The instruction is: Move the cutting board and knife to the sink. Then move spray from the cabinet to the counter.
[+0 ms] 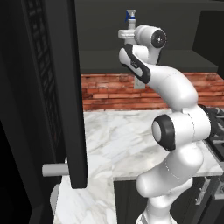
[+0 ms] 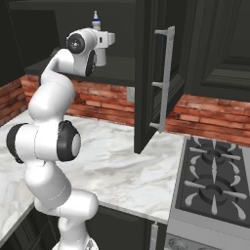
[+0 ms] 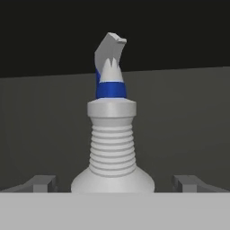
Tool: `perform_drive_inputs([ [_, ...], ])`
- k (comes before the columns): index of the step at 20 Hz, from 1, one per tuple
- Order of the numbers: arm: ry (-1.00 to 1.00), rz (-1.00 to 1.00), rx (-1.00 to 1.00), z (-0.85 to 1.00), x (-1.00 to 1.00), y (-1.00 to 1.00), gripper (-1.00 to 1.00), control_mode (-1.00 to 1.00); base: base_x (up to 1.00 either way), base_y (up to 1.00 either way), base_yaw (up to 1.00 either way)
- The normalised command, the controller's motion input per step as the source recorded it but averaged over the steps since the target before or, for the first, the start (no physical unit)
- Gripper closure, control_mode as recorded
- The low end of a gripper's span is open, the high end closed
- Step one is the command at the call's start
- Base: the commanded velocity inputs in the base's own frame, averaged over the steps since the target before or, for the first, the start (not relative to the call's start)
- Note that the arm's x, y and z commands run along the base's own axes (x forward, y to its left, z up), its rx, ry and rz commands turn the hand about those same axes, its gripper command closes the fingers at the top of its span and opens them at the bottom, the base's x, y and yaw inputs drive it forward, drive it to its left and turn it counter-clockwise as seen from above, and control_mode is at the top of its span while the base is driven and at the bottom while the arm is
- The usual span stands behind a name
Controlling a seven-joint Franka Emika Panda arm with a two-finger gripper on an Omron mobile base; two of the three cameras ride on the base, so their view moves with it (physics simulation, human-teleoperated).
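Claw (image 3: pixel 112 184) wide, fingertips flanking spray (image 3: pixel 112 148) body | spray upright in cabinet (image 2: pixel 117 68), centred between fingers for squeeze | counter (image 2: pixel 122 171) below

I see a red brick wall (image 2: pixel 200 114) behind the worktop, a gas stove (image 2: pixel 215 183) on my right, and dark drawers (image 1: pixel 205 197) below it.

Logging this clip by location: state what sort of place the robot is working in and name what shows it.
A kitchen, rendered in simulation. A white marble counter runs along a red brick wall, a gas stove stands beside it, and an open dark wall cabinet above holds a spray bottle.
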Motion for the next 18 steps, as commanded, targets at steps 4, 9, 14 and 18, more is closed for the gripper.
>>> perform_drive_inputs([
  [4,0.0,0.0,0.0,-0.03,0.08,0.0,-1.0,-1.0,0.0,0.0,0.0],
  [9,0.0,0.0,0.0,-0.06,0.14,0.0,-1.0,-1.0,0.0,0.0,0.0],
  [14,0.0,0.0,0.0,-0.06,0.17,0.0,-1.0,-1.0,0.0,0.0,0.0],
  [18,0.0,0.0,0.0,-0.05,0.15,0.0,-1.0,-1.0,0.0,0.0,0.0],
])
